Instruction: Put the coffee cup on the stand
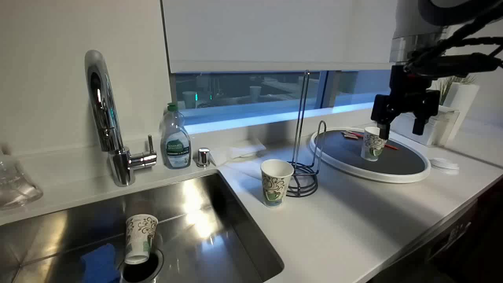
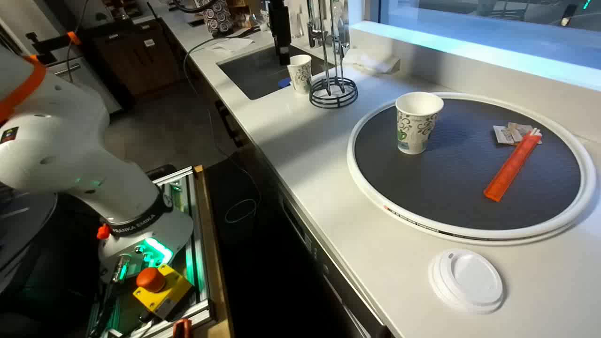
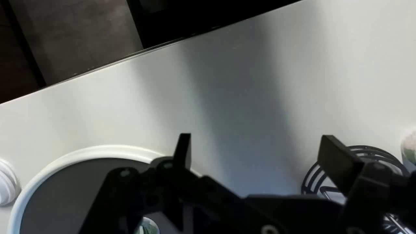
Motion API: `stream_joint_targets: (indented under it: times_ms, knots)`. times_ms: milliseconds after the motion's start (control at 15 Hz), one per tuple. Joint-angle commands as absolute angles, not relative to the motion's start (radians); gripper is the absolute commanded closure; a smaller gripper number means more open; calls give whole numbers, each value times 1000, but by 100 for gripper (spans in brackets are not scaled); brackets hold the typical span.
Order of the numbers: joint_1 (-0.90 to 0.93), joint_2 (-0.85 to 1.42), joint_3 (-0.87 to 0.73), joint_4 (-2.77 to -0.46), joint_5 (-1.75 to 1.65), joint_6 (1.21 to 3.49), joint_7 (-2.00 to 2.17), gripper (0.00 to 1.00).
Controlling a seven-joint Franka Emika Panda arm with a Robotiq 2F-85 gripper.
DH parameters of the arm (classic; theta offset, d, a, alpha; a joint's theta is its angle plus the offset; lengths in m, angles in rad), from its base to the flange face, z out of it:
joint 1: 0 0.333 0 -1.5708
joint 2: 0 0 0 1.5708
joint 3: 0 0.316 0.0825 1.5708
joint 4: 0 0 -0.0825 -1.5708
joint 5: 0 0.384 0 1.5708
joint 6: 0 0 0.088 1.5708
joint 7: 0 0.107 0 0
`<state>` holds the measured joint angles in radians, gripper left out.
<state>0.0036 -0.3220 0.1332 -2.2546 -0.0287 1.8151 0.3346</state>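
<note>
Hovering near the wire stand [image 1: 301, 173], the gripper [image 1: 401, 129] has its jaws apart.
One coffee cup [image 1: 274, 184] stands upright just beside the stand, a second cup [image 2: 417, 126] upright on the round tray [image 2: 422, 192] to one side of it; a third cup [image 1: 141, 237] lies in the sink [image 1: 220, 239], on the stand's opposite side. Which cup is meant, I cannot tell.

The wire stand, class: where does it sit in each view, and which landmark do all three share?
In an exterior view: wire stand, right of centre.
In an exterior view: wire stand, upper middle.
Wrist view: wire stand, lower right, partly behind the gripper.
Shared landmark: round grey board.
</note>
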Motion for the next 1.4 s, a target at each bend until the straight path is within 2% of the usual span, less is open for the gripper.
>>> stream_joint_targets:
  times_ms: [0, 400, 867, 1333]
  knots:
    - [12, -321, 125, -2253, -31, 1813, 336, 0]
    - [-3, -312, 122, -2245, -38, 1810, 379, 0]
    - [-134, -248, -24, -2220, -3, 1823, 496, 0]
    - [-211, -92, -137, -2077, 77, 1868, 627, 0]
